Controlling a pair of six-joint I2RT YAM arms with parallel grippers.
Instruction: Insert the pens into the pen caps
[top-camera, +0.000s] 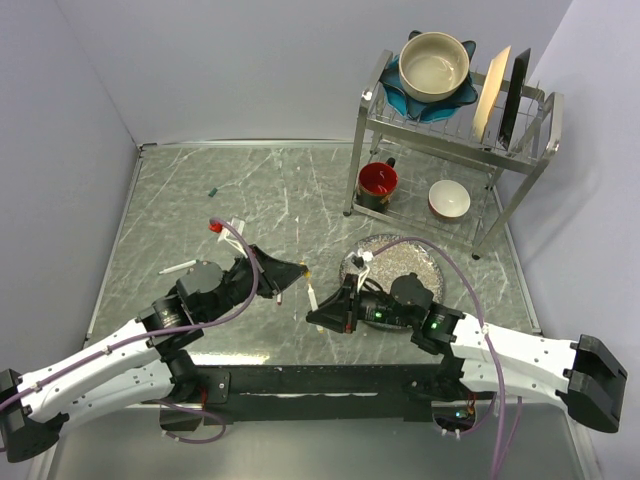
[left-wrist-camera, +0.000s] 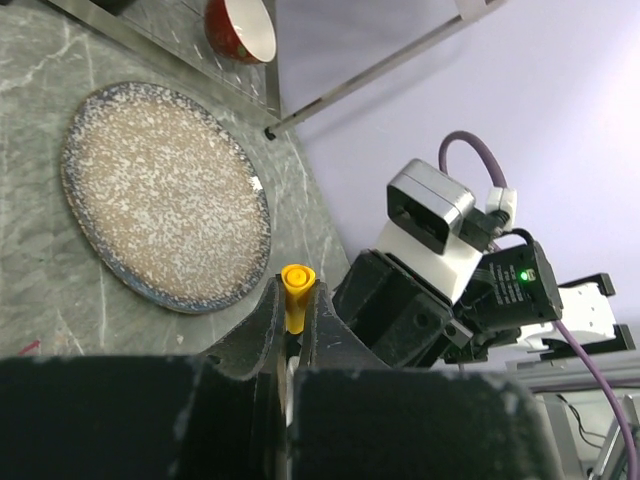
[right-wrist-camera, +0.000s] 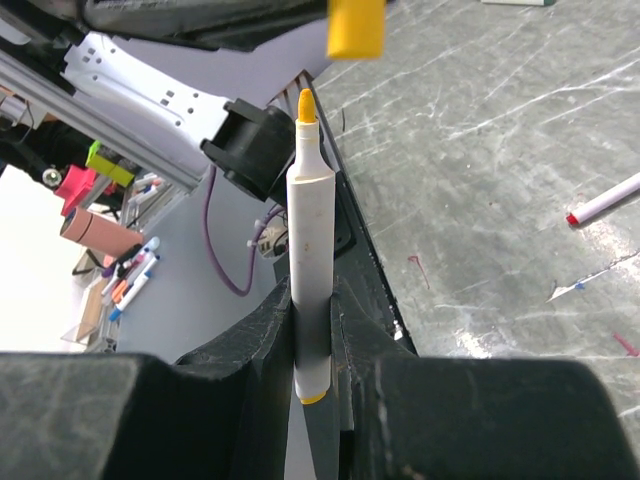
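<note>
**Operator:** Why are both arms bunched together beside the plate?

**Spotter:** From above, you have the left gripper (top-camera: 288, 272) and right gripper (top-camera: 322, 312) nose to nose just off the left rim of the speckled plate (top-camera: 415, 262). My guess is that's so cap and pen can meet in the air, not on the table. The white pen (top-camera: 313, 296) stands out between them. The red cap (top-camera: 215, 228) and dark green cap (top-camera: 212, 189) lie well to the left of the plate, not yet dealt with.

**Operator:** Is my cap secure?

**Spotter:** In the left wrist view, your left jaws are squeezed in on the yellow cap (left-wrist-camera: 297, 285). They pinch its lower part, so what looks like the open end pokes past the fingertips, free to take a tip. The plate lies just beyond it.

**Operator:** And the pen?

**Spotter:** In the right wrist view, your right jaws clamp the barrel low, near its yellow tail. That leaves the long barrel and yellow tip reaching toward the cap. The cap hangs just past the tip, apart from it and a little off the pen's line. I'd say you need to line them up before pushing, because a slim barrel gripped that low could pivot. A red-tipped pen (right-wrist-camera: 605, 203) lies flat on the table, on the side away from the plate.
</note>
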